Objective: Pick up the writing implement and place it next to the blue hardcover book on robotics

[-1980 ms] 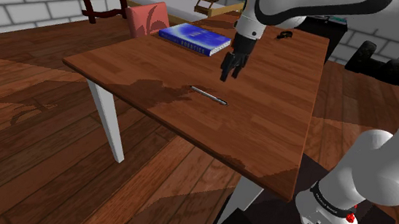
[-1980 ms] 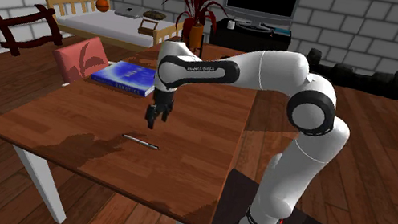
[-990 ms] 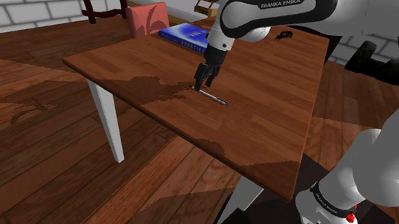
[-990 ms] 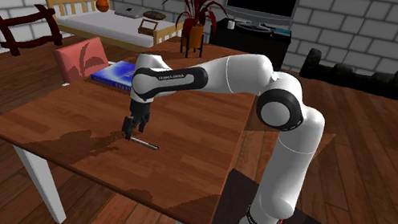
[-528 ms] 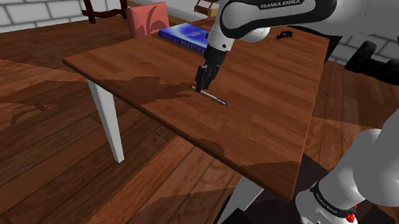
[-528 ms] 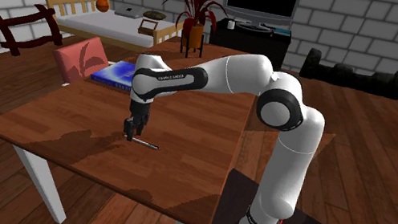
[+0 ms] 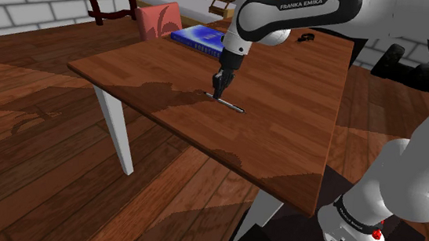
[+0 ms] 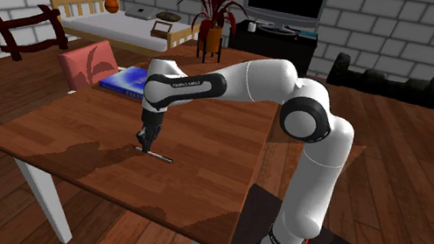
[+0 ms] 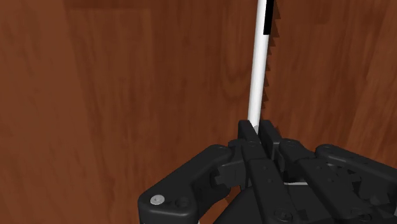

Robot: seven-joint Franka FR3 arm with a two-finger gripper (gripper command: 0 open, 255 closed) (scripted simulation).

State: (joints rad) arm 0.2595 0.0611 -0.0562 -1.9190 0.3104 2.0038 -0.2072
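Note:
A thin silver-white pen with a black clip lies flat on the brown wooden table. My black gripper stands straight down over one end of it, its fingers shut on that end in the wrist view. The rest of the pen runs out past the fingertips along the wood. A blue book lies flat near the table's far edge, some way beyond the gripper.
A pink chair stands beside the book at the table's far corner. A small dark object lies on the table's far right in the shoulder view. A bed, a plant and a dark sofa stand behind.
The arm came down over the pen's end two seconds ago. Over the last second the fingers have come together on the pen. The pen itself has not shifted.

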